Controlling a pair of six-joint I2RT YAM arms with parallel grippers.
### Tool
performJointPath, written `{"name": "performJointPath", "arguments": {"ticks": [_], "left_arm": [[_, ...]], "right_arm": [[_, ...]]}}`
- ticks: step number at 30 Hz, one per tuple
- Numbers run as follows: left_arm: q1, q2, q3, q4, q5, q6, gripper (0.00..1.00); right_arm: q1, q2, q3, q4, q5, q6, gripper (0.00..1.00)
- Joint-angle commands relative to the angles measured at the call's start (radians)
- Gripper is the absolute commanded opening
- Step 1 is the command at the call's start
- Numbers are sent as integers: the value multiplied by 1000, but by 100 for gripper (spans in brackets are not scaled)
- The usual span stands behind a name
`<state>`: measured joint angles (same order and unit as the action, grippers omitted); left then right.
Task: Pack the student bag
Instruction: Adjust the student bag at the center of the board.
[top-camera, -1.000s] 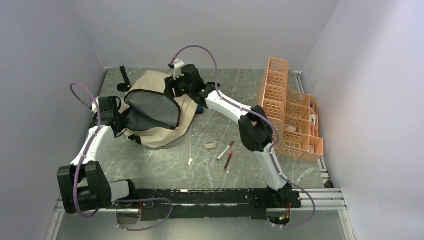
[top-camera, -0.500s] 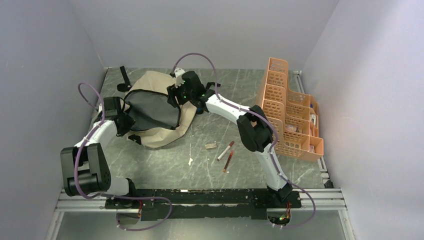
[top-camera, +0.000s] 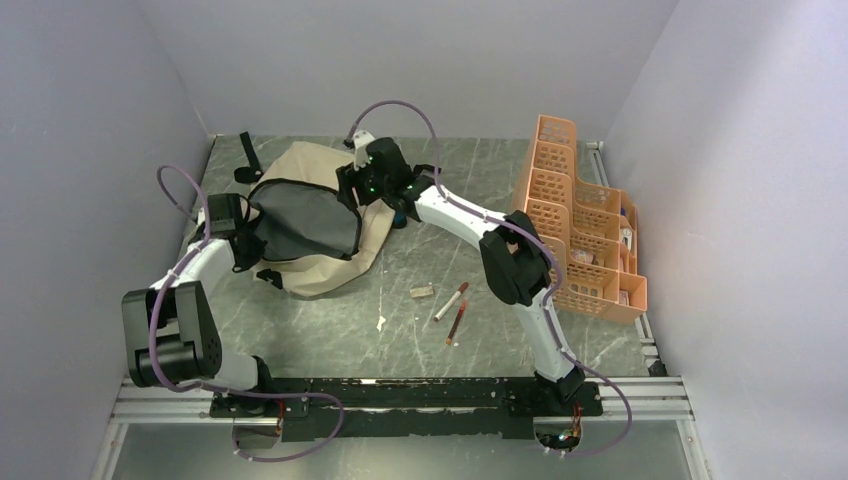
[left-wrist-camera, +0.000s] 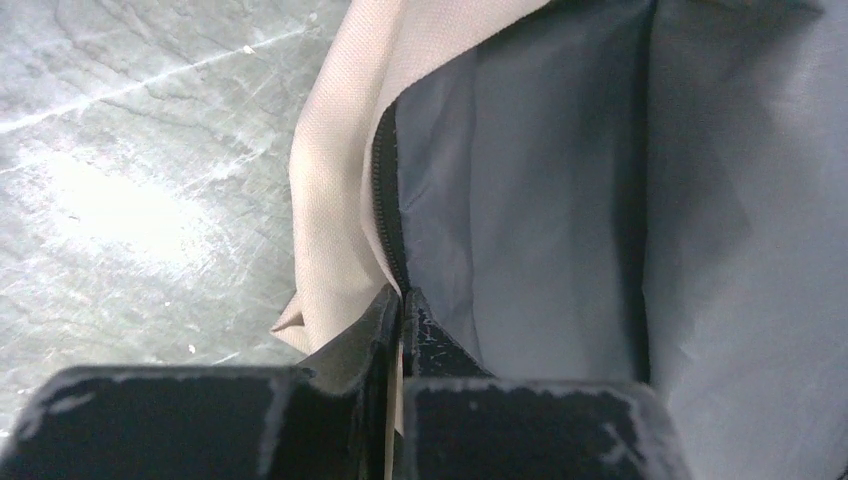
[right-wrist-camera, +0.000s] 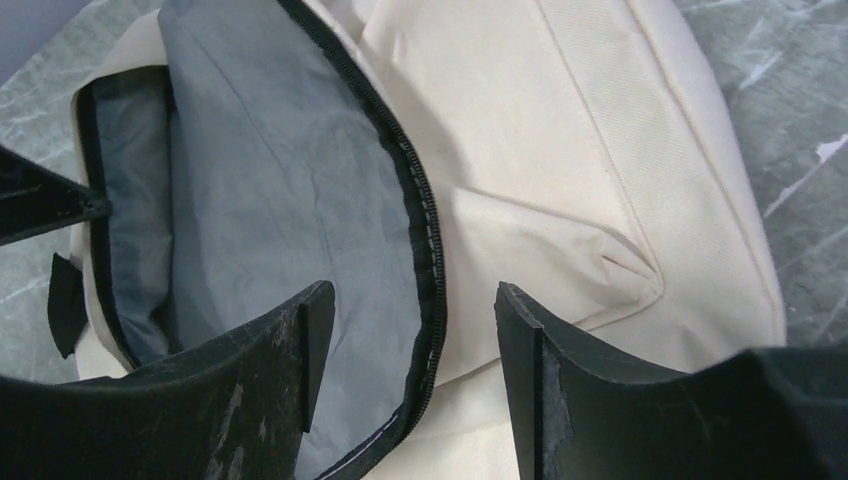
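The bag lies flat at the far left of the table, its zipped mouth pulled wide so the grey lining faces up. The left jaws are pressed together on the bag's left rim, pinching cloth right at the zipper. That looks meant to keep this side from slumping shut. The right jaws stand spread at the opposite rim, straddling the zipper edge without closing on it, probably lining up a matching hold. I can see nothing inside the bag from here. Two pens and a small block lie loose mid-table, well apart from the bag. An orange organizer sits along the right side.
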<state>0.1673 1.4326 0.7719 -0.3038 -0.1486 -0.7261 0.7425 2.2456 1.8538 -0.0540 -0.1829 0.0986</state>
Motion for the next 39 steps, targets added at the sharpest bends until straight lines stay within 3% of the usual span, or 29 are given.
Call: {"name": "performJointPath", "arguments": {"ticks": [1, 11, 24, 39], "left_arm": [[9, -76, 51, -43, -19, 42, 5], [9, -183, 42, -88, 28, 50, 5], [9, -207, 41, -101, 35, 57, 5], [10, -222, 47, -110, 48, 59, 5]], "right_arm": [[-31, 8, 93, -70, 23, 100, 64], [-52, 68, 111, -18, -173, 187, 63], [-53, 135, 133, -27, -154, 220, 63], [-54, 165, 149, -35, -295, 261, 61]]}}
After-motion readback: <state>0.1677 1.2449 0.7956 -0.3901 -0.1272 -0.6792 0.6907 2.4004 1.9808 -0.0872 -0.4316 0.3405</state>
